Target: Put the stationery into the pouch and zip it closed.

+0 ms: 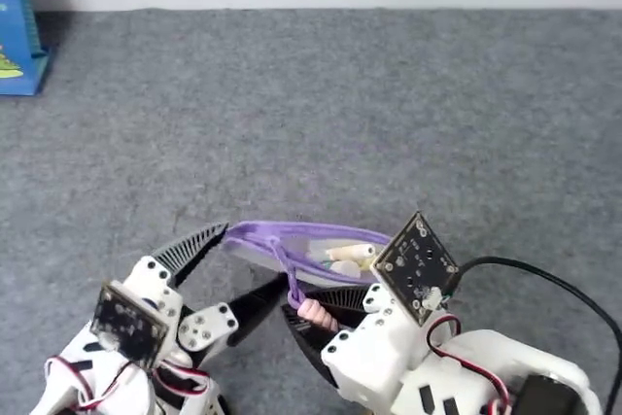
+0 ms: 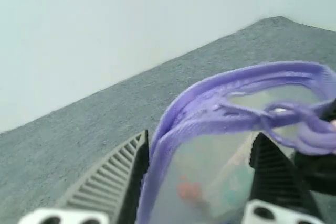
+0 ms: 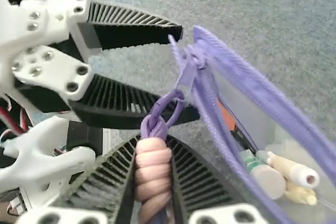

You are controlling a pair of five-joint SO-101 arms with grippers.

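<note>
- Held up toward 6 o'clock above the grey carpeted table (image 1: 389,104): a clear plastic pouch with a purple zip edging (image 1: 282,238), long side running from 9 to 3 o'clock.
- Zip slider (image 3: 190,59): sits at the pouch's 9 o'clock end; from it the two purple tapes spread apart, so the mouth is open.
- Contents seen through the clear wall: a white tube with a green band (image 3: 260,169), a cream cylinder (image 3: 291,170) touching it, and an orange-and-black piece (image 3: 231,124) deeper in. What each one is cannot be told.
- Purple looped cord (image 3: 163,116): runs from the slider to a pink coiled charm (image 3: 152,174).
- Right gripper (image 1: 309,316): at 6 o'clock of the pouch, fingers clamped on the pink coiled charm.
- Left gripper (image 1: 256,257): at 8 o'clock of the pouch, jaws spread wide, one on each side of the pouch's 9 o'clock end; the wrist view shows the purple edge between the fingers (image 2: 115,182).
- Blue box (image 1: 15,41): at the table's 10 o'clock edge, well apart from the pouch.
- Black cable (image 1: 544,279): arcs over the right arm at 4 o'clock.
</note>
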